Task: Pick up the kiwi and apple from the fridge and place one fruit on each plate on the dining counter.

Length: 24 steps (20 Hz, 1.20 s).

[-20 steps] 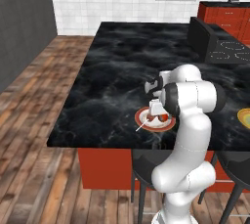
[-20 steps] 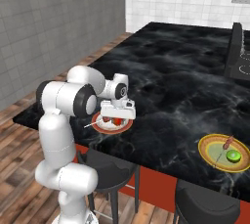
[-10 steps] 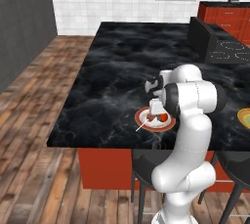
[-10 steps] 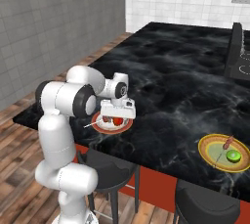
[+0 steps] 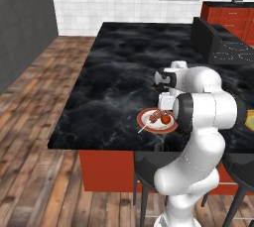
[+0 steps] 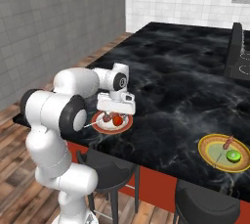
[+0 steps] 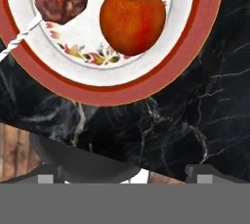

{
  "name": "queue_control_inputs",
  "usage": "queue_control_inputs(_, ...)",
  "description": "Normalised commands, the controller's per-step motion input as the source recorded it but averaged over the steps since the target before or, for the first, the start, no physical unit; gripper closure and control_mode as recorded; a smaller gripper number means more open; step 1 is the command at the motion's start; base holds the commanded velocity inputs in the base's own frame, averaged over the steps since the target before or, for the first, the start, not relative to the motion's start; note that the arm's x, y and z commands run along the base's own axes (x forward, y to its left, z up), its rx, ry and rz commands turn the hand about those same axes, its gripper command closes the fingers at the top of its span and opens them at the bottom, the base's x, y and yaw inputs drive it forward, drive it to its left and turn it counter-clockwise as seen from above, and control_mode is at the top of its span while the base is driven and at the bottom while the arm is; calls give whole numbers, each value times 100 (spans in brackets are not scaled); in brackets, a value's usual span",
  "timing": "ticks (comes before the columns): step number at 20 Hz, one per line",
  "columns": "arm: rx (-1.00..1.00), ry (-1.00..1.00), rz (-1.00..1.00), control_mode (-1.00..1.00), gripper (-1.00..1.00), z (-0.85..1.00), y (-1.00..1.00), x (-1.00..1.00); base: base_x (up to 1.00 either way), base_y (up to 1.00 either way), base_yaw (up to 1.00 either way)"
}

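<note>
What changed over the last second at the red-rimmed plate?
The gripper opened and let go of the apple, which now rests on the red-rimmed plate. The arm rose and pulled back a little from that plate. Unchanged: the kiwi on the yellow-rimmed plate.

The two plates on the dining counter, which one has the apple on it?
The white plate with the red-orange rim, under the tool, holds the apple. The yellow-rimmed plate holds the green kiwi.

yellow-rimmed plate (image 5: 250, 120) cropped, skewer (image 7: 29, 27) ends cropped

Bulky white arm (image 5: 198, 122), dark joints
</note>
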Motion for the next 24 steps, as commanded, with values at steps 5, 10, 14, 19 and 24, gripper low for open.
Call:
queue_control_inputs(5,6,-2,-3,-100,-100,70,-16,-99,0,0,0)
queue_control_inputs(10,2,-3,-2,-100,-100,72,-1,-100,0,0,0)
queue_control_inputs(14,0,-4,0,-100,-100,71,0,-100,0,0,0)
queue_control_inputs(19,0,-8,0,-100,-100,62,12,-100,0,0,0)
queue_control_inputs(24,0,-15,0,-100,-100,48,26,-100,0,0,0)
